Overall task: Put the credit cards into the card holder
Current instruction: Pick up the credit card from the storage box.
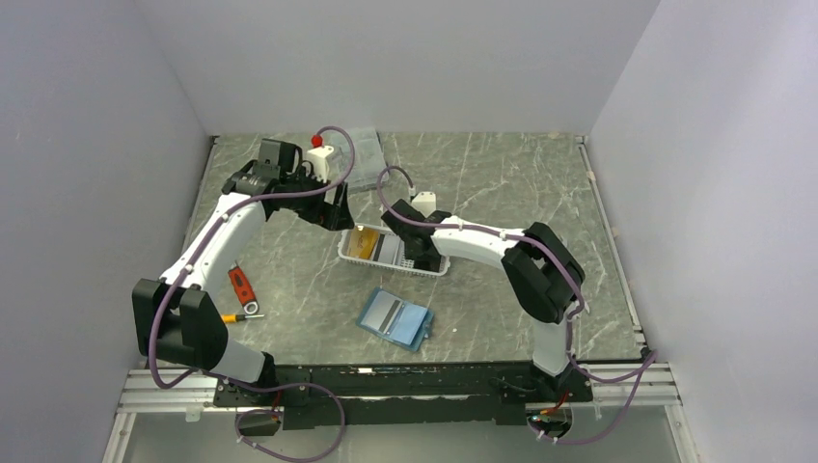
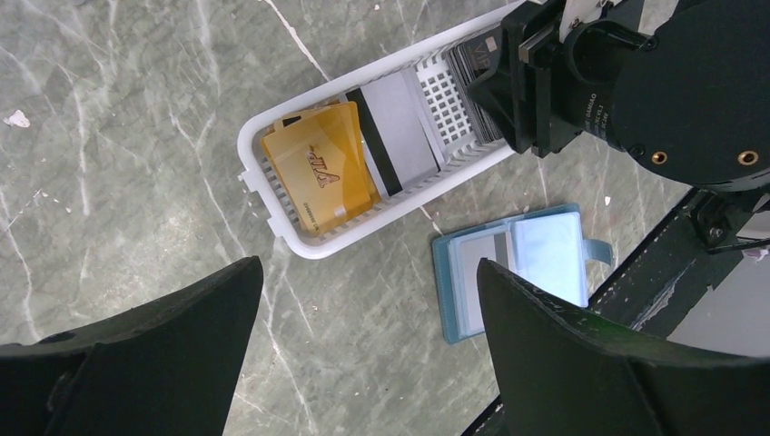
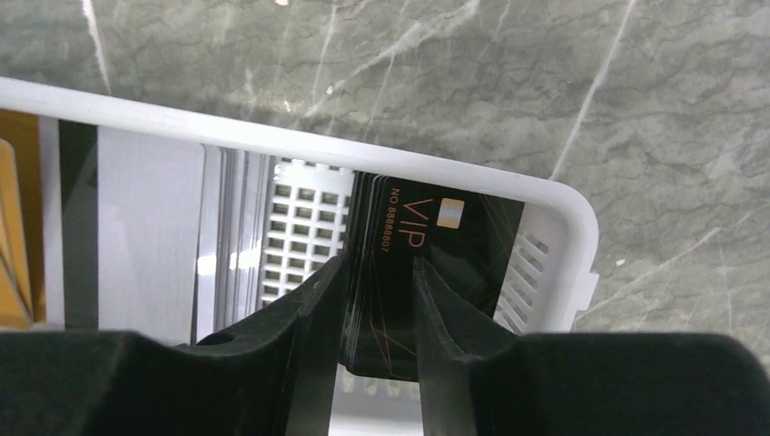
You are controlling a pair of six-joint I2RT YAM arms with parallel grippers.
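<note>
A white slatted basket [image 1: 436, 268] holds the credit cards: a yellow-gold card [image 2: 320, 168], a pale grey card with a black stripe [image 2: 397, 134] and a leaning stack of black cards [image 3: 454, 227] marked VIP. My right gripper [image 3: 377, 272] is down in the basket, jaws narrowed on the stack's left edge, one finger against the card edges and one over the top card's face. The teal-blue card holder [image 1: 395, 318] lies open on the table in front of the basket, with a grey card showing inside [image 2: 481, 268]. My left gripper [image 2: 368, 363] is open and empty, above the table beside the basket.
A red-handled tool [image 1: 241, 287] lies at the left near my left arm. A clear compartment box [image 1: 365, 164] sits at the back. Grey walls close in three sides.
</note>
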